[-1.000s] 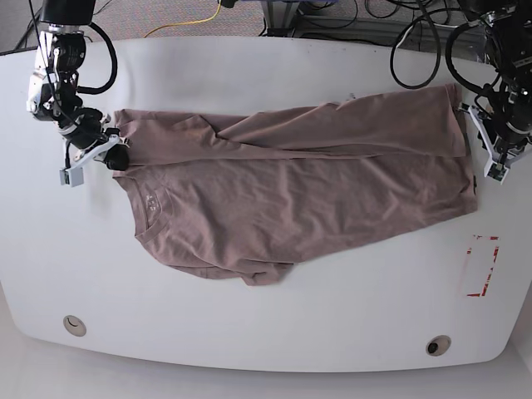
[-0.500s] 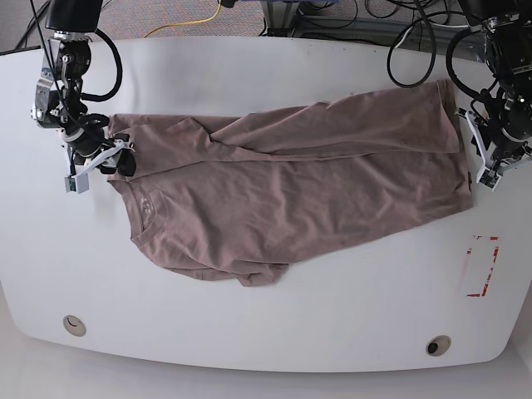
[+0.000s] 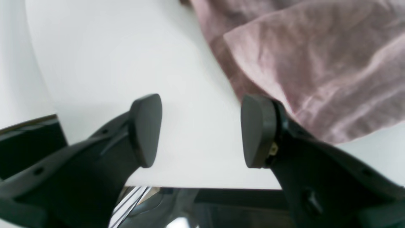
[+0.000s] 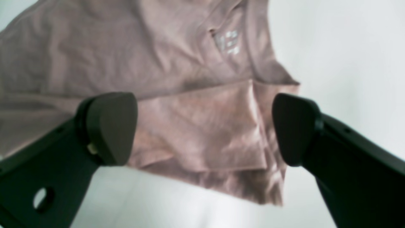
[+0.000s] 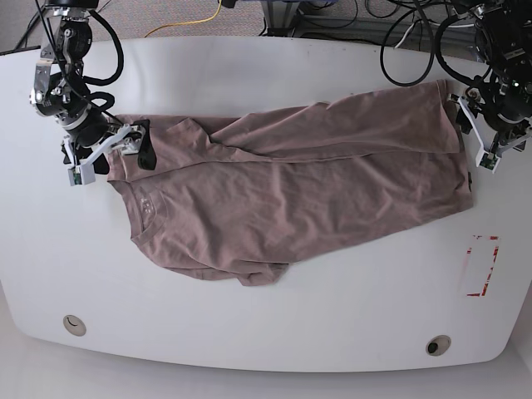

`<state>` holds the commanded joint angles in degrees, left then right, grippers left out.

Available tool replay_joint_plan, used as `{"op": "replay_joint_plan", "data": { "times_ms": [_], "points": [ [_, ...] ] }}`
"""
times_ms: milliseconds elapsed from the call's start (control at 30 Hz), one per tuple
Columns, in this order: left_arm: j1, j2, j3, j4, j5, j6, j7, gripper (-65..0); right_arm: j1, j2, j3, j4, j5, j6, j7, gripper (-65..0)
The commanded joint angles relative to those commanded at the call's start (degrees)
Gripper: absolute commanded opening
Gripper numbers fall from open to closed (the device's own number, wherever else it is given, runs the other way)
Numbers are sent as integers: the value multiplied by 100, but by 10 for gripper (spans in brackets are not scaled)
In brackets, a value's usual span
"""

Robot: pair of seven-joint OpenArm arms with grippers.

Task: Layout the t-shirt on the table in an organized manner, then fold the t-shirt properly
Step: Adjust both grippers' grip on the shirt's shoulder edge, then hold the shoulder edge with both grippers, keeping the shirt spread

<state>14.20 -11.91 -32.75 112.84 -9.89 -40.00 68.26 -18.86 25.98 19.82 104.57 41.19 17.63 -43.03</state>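
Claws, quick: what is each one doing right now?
Left claw: open, holding nothing, beside the t-shirt hem.
Right claw: open, holding nothing, over the t-shirt's shoulder.

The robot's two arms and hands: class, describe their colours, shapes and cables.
Both arms are black and metal-grey, with looping black cables. The right hand and the left hand each have two matte black fingers ending in rounded, paddle-like pads. Pale, whitish parts sit beside each hand in the base view.

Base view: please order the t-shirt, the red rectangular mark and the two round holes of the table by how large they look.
1. The t-shirt, by far the largest.
2. The red rectangular mark.
3. The two round holes, left and right: they look about alike, so I do not rank them.
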Motion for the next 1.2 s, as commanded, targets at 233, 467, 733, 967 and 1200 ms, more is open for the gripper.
{"op": "replay_joint_plan", "data": {
  "times_ms": [233, 467, 733, 967, 1200],
  "points": [
    [422, 316, -114, 0, 9, 0, -475, -278, -220, -167, 413, -387, -123, 185, 9, 0],
    [826, 536, -114, 0, 9, 0, -1099, -278, -176, -229, 536, -624, -888, 835, 9, 0],
    [1064, 545, -123, 0, 9, 0, -1495, -278, 123, -668, 554, -976, -1776, 1442, 9, 0],
    [1090, 545, -325, 9, 9, 0, -1495, -278, 290, -985, 554, -1143, -2286, 1873, 9, 0],
    [1090, 554, -607, 9, 0, 0, -1495, -278, 378, -1090, 554, -1389, -2435, 2198, 9, -295]
  ]
}}
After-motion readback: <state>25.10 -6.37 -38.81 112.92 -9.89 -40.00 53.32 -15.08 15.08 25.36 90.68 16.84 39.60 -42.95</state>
